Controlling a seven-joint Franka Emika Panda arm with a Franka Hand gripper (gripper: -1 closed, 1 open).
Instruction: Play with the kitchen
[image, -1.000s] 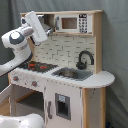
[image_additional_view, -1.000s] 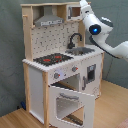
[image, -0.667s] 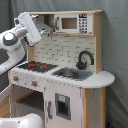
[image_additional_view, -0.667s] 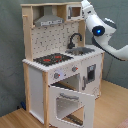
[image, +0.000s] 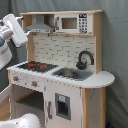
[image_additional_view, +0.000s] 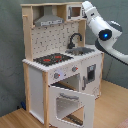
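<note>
The kitchen (image: 65, 85) is a tall white and light-wood toy with a black-and-red hob (image: 36, 65), grey sink (image: 72, 74), black faucet (image: 85, 59) and grey hood (image: 41, 26). In the second exterior view the kitchen (image_additional_view: 55, 70) has its windowed oven door (image_additional_view: 70, 104) swung open sideways. My gripper (image_additional_view: 85, 7) is up high in front of the top shelf, apart from the kitchen. In the first exterior view the gripper (image: 19, 21) shows at the first exterior view's left, level with the hood.
A toy microwave (image: 72, 23) sits on the top shelf. The rounded counter end (image: 102, 79) sticks out beside the sink. A grey curtain (image_additional_view: 10, 40) hangs behind. The floor (image_additional_view: 112, 107) is light wood. A white rounded part (image: 22, 121) lies at the bottom edge.
The arm has drawn back from the hood towards the first exterior view's left. The kitchen and its open oven door have not moved.
</note>
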